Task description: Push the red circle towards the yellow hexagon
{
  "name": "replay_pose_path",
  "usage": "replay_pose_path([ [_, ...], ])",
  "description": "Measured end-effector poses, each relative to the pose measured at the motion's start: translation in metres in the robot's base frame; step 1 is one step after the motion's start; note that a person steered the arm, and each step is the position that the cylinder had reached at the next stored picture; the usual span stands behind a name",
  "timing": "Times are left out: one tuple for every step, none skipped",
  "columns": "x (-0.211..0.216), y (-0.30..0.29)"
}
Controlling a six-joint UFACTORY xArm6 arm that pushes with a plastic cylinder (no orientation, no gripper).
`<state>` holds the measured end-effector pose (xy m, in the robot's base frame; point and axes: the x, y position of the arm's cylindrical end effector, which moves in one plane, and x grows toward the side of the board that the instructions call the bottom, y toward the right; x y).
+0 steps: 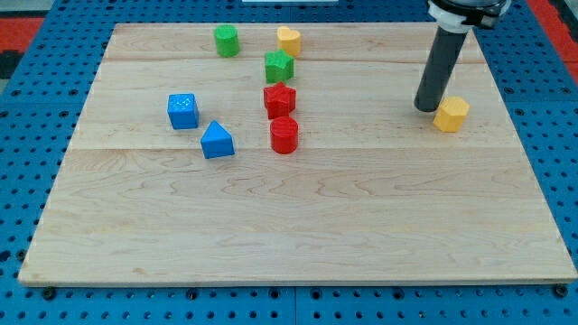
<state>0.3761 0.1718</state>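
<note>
The red circle [284, 134] sits left of centre, touching or just short of the red star [279, 99] above it, with the blue blocks further left; I judge the push not yet begun. Between it and the yellow hexagon [451, 115] the wooden board [298, 235] lies bare, so room is ample. I carry no claw, only a rod: my tip [425, 108] rests just left of the hexagon, near the board's right edge, and must next travel round to the circle's left side.

Bare board lies between red circle [284, 134] and yellow hexagon [451, 115]; my tip [426, 108] seemingly adjoins the hexagon.
</note>
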Motion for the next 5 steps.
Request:
replay_pose_path([
  [0.048,-0.037],
  [0.111,-0.055],
  [0.132,-0.105],
  [0.116,-0.186],
  [0.082,-0.220],
])
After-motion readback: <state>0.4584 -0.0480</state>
